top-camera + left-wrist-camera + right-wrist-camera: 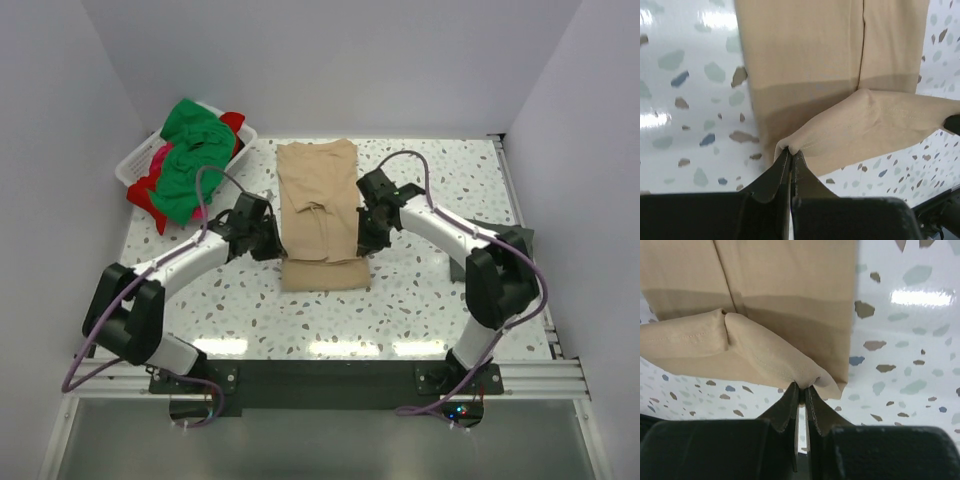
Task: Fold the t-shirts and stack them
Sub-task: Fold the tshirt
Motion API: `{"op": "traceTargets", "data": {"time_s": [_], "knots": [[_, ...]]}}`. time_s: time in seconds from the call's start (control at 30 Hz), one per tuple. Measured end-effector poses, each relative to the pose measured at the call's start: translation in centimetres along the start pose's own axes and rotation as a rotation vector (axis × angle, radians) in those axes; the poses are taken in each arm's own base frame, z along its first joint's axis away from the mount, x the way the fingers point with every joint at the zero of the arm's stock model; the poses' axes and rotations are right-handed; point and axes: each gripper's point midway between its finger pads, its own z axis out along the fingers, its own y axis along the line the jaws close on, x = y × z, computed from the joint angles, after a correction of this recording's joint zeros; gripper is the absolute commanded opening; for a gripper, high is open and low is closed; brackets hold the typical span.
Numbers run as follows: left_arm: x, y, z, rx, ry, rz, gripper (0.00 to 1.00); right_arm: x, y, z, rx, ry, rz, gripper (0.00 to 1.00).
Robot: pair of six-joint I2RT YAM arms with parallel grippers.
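A tan t-shirt (318, 190) lies folded lengthwise in the middle of the table. My left gripper (268, 238) is shut on its near left corner (790, 148) and holds it lifted. My right gripper (366, 238) is shut on its near right corner (805, 384), also lifted. The near end of the shirt (880, 125) hangs stretched between the two grippers above the lower layer (790, 275). Bright green (190, 160), red (150, 195) and pink (160, 155) shirts lie heaped at the far left. A dark grey shirt lies folded at the right side of the table.
A white plastic basket (135, 165) holds the heap at the far left corner. The speckled table (430, 290) is bordered by white walls at the back and sides. A metal rail (520, 200) runs along the right edge.
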Motion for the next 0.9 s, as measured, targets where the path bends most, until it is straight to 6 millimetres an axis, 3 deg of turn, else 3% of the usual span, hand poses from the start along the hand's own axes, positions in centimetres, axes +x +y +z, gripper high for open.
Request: {"op": "traceTargets", "data": {"time_s": [0.3,0.57,0.8,0.87,0.9], "knots": [[-7.3,1.6,4.4,0.026,-0.014,-0.007,0.0,-6.3,0.9,2.8,0.006,-0.033,0.018,0.0],[-12.7,1.6,6.2,0.075,-0.055,0.004,0.0,-11.6,1.9,4.0,0.002,-0.093,0.033,0.0],[-14.4,2.4,8.6,0.115,-0.032,0.0,0.0,-14.0,2.1,5.1,0.005,-0.103,0.049,0.0],[-14.3,2.6,9.3,0.122,-0.018,0.002,0.09,-14.2,1.9,5.4,0.014,-0.098,0.053,0.0],[-14.4,2.7,9.7,0.126,-0.012,0.002,0.18,-14.2,1.9,5.6,0.017,-0.096,0.054,0.0]]}}
